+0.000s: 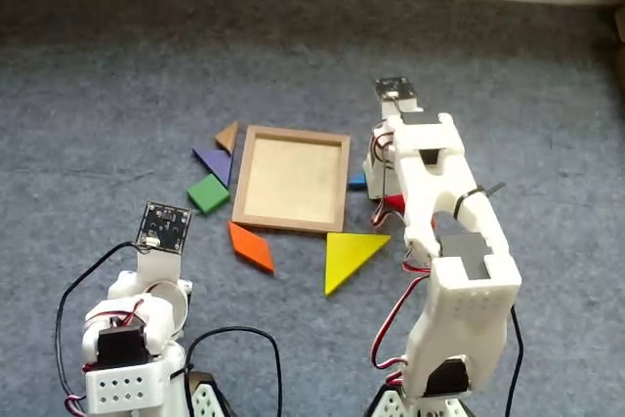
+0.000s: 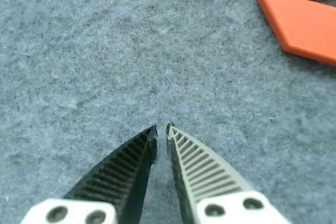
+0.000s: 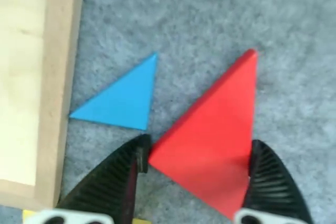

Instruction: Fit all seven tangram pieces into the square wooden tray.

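From above, the tray (image 1: pixel 293 132) is lying empty mid-table, the red triangle (image 1: pixel 394 204) at its 3 o'clock. The left tool (image 2: pixel 161 129) is hovering nearly closed, holding nothing. The right tool (image 3: pixel 197 153) is straddling that triangle, jaws wide at its edges; stiff, light and thin, it is probably wanting an edge-to-edge pinch.

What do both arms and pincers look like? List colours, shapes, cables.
Left arm and right arm: white blocky shells, black motors, red and black cables. Left pincer: one black finger, one pale grey, both ribbed and pointed. Right pincer: two black ribbed fingers on a white base.
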Motion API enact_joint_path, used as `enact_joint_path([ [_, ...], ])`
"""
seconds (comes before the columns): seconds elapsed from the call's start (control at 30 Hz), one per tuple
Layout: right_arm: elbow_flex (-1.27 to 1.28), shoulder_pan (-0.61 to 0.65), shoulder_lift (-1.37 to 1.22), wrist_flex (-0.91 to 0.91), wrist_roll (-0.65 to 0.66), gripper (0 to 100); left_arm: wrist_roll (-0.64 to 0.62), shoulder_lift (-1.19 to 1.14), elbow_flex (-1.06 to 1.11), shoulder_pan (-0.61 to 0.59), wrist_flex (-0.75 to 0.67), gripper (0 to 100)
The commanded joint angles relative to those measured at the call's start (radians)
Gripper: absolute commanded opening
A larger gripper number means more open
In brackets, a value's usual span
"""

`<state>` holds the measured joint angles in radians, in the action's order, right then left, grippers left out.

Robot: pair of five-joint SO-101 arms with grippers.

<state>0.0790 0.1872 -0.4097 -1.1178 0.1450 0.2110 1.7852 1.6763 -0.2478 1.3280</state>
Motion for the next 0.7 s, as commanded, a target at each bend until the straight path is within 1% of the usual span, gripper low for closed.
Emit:
enact_joint_path([
  [0.0, -0.024, -0.015, 0.018, -0.027, 0.015, 20.1, -0.006, 0.027, 0.019, 0.007, 0.006, 6],
  [0.13, -0.082, -0.015, 0.033, -0.105, 0.017, 20.1, -0.006, 0.027, 0.019, 0.007, 0.006, 6],
  [0.27, -0.127, -0.01, 0.116, -0.165, 0.017, 20.1, -0.006, 0.027, 0.019, 0.007, 0.006, 6],
  [0.47, -0.125, 0.031, 0.225, -0.174, 0.011, 20.1, -0.006, 0.027, 0.019, 0.007, 0.006, 6],
  [0.67, -0.125, 0.107, 0.24, -0.174, 0.009, 20.1, -0.006, 0.027, 0.019, 0.007, 0.006, 6],
])
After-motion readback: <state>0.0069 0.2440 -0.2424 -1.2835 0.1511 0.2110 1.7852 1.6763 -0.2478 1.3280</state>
